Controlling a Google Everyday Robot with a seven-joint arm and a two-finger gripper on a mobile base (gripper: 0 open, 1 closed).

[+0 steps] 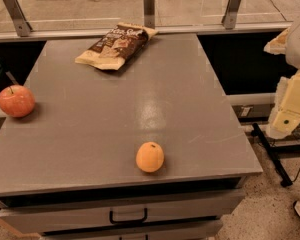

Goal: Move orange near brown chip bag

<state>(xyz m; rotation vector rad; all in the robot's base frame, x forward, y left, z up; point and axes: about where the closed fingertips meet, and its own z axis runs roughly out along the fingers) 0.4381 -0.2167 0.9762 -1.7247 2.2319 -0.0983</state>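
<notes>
The orange (150, 157) is small, round and yellow-orange. It sits on the grey table top (140, 94) near the front edge, slightly right of centre. The brown chip bag (116, 45) lies flat at the back of the table, dark brown with tan ends and white lettering. My gripper (289, 109) is a pale yellow-white shape at the right edge of the view. It is off the table, to the right of it and well away from the orange and the bag.
A red-pink apple (16, 101) with a stem sits at the table's left edge. A railing with metal posts (149, 6) runs behind the table. Drawers with a dark handle (128, 217) are below the front edge. A dark cable or bar (272, 154) lies on the floor at right.
</notes>
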